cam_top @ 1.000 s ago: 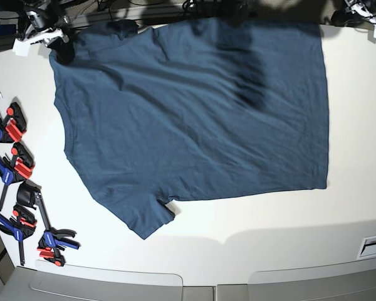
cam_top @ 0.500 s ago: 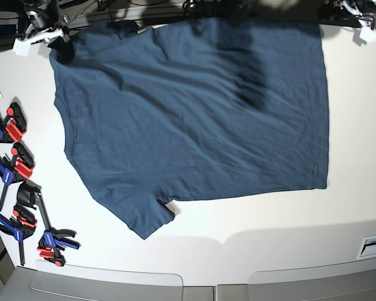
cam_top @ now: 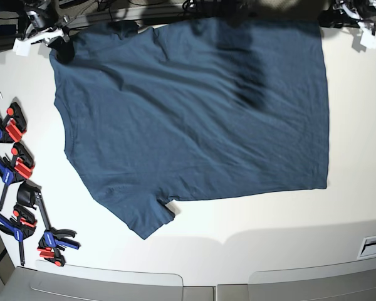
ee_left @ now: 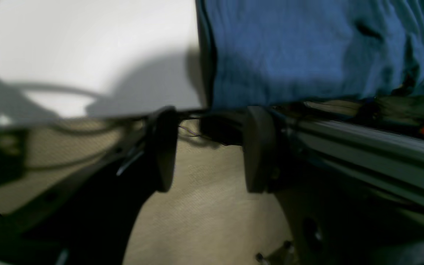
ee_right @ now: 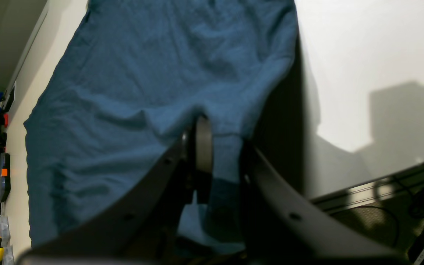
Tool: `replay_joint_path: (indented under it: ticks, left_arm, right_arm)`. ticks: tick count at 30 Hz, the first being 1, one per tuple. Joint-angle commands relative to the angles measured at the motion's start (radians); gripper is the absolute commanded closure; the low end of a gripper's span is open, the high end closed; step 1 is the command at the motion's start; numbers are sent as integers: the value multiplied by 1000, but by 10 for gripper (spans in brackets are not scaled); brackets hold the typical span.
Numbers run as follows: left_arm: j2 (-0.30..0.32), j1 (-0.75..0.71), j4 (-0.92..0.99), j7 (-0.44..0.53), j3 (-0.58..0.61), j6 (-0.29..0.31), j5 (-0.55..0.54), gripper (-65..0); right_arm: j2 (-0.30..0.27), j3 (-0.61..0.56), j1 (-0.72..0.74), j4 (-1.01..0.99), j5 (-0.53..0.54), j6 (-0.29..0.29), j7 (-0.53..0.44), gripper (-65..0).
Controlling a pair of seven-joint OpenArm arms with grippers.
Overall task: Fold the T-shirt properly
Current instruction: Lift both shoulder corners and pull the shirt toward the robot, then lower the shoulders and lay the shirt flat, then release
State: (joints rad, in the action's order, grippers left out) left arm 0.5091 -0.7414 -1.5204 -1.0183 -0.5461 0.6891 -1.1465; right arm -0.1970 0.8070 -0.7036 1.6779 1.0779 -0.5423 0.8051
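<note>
- The T-shirt [cam_top: 194, 113] lies spread flat on the white table [cam_top: 269, 232], reaching right up to the table's far edge, hem toward the left arm's side, sleeves and collar toward the right arm's side.
- The right gripper [ee_right: 217, 154] is clamped on the shirt: fabric runs between its two fingers, bunched just ahead of the tips, and cloth fans out flat beyond them.
- The left gripper [ee_left: 212, 147] has its fingers apart with nothing between them; the shirt's corner sits just beyond and slightly to one side of the tips, hanging at the table's edge.
- My read: the step in hand is getting both far corners held before lifting for the fold. The left fingers need to close around that hem corner, taking both layers, not just the top one.
- To do it well, both grips should sit at matching spots along the far edge, so the cloth rises level and the fold line runs straight.
- Edges: below the left fingers there is only floor and a metal rail [ee_left: 363, 136], so a missed pinch means closing on air.
- Open room: bare table lies past the shirt's near edge, plenty for laying the fold down.
- Watch the clamps [cam_top: 15, 163] lined up beyond the sleeve [cam_top: 144, 213] on the right arm's side; keep swings clear of them.
</note>
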Motion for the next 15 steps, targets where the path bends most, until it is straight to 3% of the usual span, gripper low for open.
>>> replay_joint_path:
  ticks: [1,5,15]
  left_arm:
    - [13,2,-13,29,-10,9,13,-266]
    - [-2,31,-13,100,-8,9,137,-267]
    - [-58,30,-13,40,-8,9,87,-267]
  right_arm:
    - [-13,9,-6,16,21,-11,-22,0]
    - [-13,9,-6,16,22,-11,-23,0]
    - [-13,9,-6,16,22,-11,-23,0]
